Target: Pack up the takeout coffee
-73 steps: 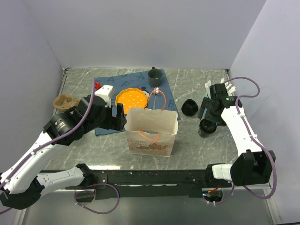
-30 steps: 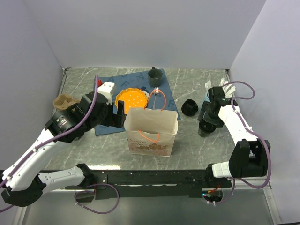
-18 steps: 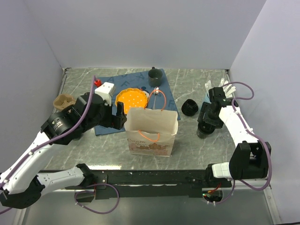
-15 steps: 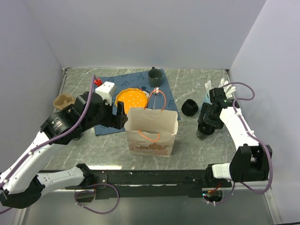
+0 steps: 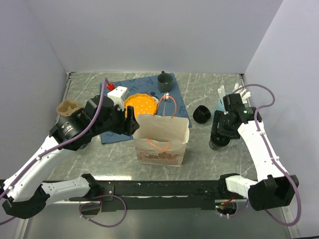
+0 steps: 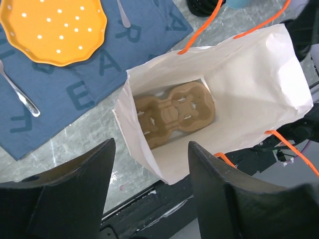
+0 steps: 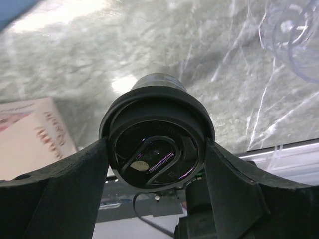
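A grey marbled tabletop [image 5: 209, 89] fills the floor of a booth with plain pale walls [image 5: 149, 35]. Centre frame in the top view stands an open paper bag [image 5: 162, 139], a cardboard cup carrier [image 6: 174, 112] lying flat on its bottom. The left gripper [image 6: 149, 149] hovers beside the bag's left rim, jaws apart and holding nothing. At right, the right gripper [image 5: 220, 133] is closed around the black-lidded coffee cup [image 7: 157, 144], fingers against both sides of the lid. A blue placemat [image 5: 149, 82] with an orange plate [image 5: 139, 103] lies behind the bag.
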